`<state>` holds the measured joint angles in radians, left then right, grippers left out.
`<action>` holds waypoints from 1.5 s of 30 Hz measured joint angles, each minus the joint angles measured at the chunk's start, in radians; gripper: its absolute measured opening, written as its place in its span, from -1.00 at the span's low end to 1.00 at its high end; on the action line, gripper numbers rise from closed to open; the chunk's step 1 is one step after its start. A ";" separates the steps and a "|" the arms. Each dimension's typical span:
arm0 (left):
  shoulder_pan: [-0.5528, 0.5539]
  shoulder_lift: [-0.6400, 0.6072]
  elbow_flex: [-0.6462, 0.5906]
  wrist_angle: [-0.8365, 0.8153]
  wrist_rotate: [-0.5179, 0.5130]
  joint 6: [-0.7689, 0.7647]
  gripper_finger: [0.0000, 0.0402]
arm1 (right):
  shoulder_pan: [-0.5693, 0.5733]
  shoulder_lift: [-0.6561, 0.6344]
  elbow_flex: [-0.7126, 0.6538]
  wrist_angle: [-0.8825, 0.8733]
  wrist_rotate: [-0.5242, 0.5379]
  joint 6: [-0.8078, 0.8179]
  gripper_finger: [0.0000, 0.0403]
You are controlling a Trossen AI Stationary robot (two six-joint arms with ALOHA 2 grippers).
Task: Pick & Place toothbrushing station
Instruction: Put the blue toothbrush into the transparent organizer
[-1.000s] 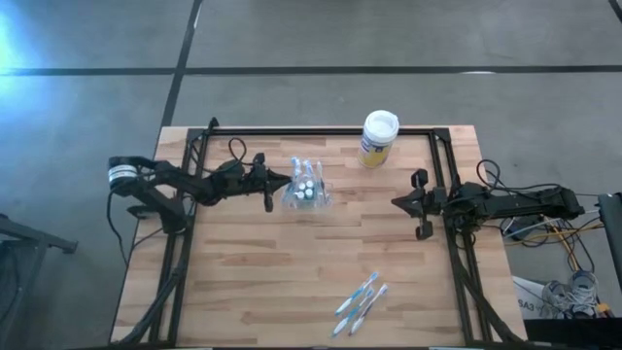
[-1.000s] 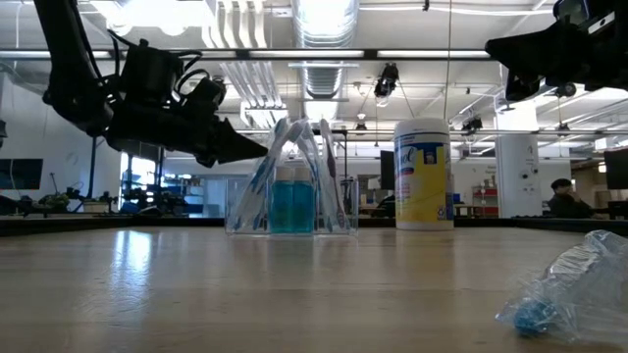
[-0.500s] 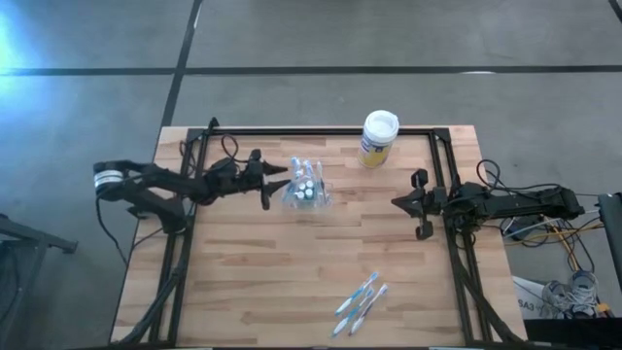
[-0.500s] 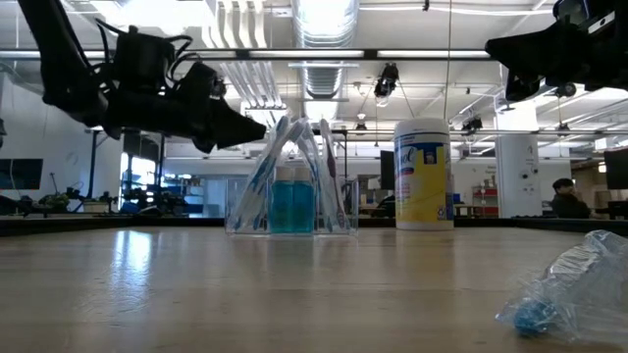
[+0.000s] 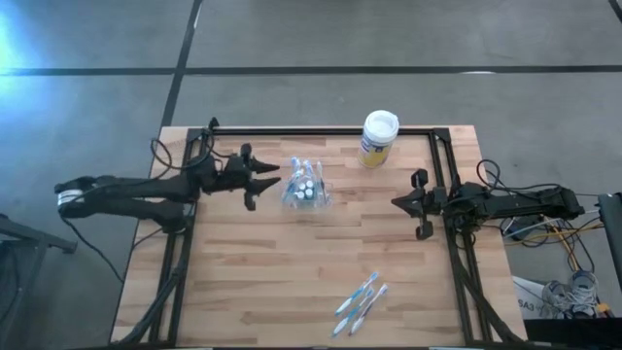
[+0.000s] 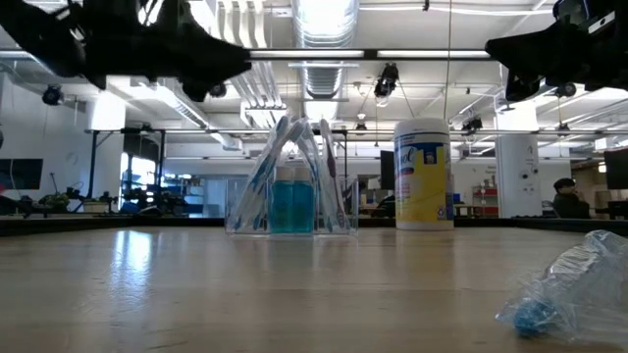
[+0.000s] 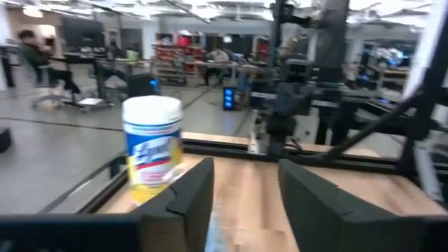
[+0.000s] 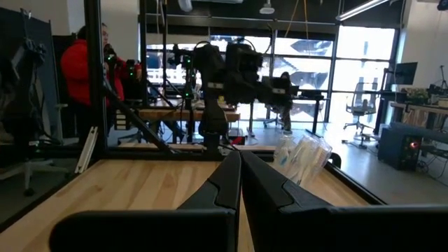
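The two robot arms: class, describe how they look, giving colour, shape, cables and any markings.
Both arms are dark, slim and jointed. The left arm has a pale band near its outer end and loose black cables looping along it; its gripper ends in two tapered dark jaws. The right arm has black cables too, running to a multicoloured wire bundle off the table edge; its gripper is matching black.

Grey concrete floor [image 5: 389, 39], bright ceiling lights [image 6: 319, 15], tall windows [image 8: 315, 70].
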<state>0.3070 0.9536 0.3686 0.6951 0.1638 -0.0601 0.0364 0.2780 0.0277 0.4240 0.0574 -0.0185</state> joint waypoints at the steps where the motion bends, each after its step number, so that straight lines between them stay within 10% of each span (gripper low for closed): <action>1: -0.020 -0.019 0.016 -0.041 -0.001 0.002 -0.23 | 0.000 0.000 0.000 0.000 0.000 0.000 -0.96; 10: -0.263 0.003 0.180 -0.208 -0.055 0.069 -0.95 | 0.000 0.001 0.000 0.000 0.000 0.000 -0.96; 27: -0.444 0.520 0.615 -0.466 -0.027 -0.113 -0.98 | 0.000 0.000 0.000 -0.008 0.000 0.000 -0.96; 33: -0.507 0.762 0.851 -0.560 0.144 -0.133 -0.94 | 0.000 0.000 0.000 -0.052 -0.001 -0.001 -0.96; 45: -0.533 1.211 1.368 -0.931 0.115 -0.255 -0.63 | 0.000 -0.001 0.000 -0.054 -0.005 -0.002 -0.96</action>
<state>-0.2256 2.1650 1.7362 -0.2358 0.2790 -0.3153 0.0367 0.2772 0.0280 0.3698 0.0528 -0.0201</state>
